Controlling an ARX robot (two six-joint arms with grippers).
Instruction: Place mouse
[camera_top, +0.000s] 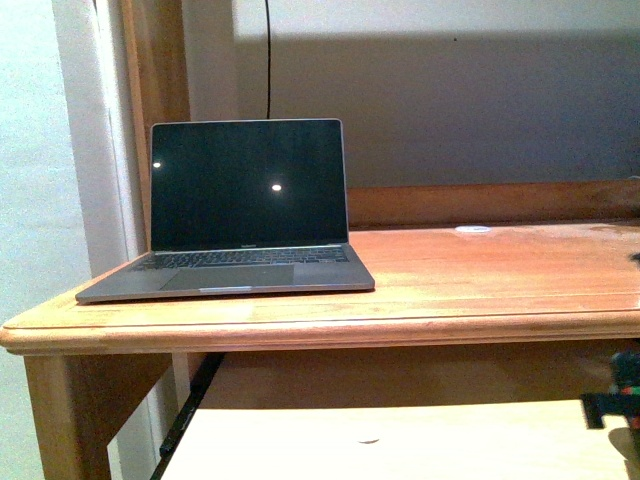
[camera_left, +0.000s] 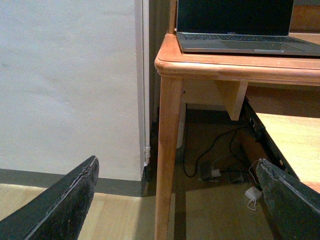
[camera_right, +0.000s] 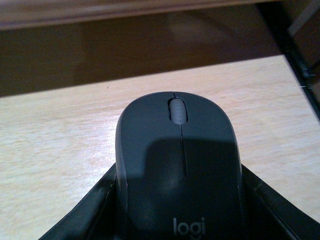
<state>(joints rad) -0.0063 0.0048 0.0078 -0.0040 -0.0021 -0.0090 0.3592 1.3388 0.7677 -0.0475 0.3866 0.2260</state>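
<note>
I judge this to be the carrying step: the mouse (camera_right: 172, 145) is already gripped on my right side, low over the pale pull-out shelf (camera_right: 60, 140) beneath the desk (camera_top: 500, 280), and not yet on top. I cannot tell whether it rests on that shelf or hangs just above it. Next, I reckon, I must lift it clear of the desk's front edge and bring it in over the bare wood to the right of the laptop (camera_top: 245, 215), which sits at the desk's left end near the front edge. A small white disc (camera_top: 473, 229) by the back edge is best avoided. My left gripper (camera_left: 176, 162) hangs outside the desk's front left corner, jaws wide, holding nothing. My right gripper (camera_right: 179, 172) is drawn in narrow against the mouse's two sides
</note>
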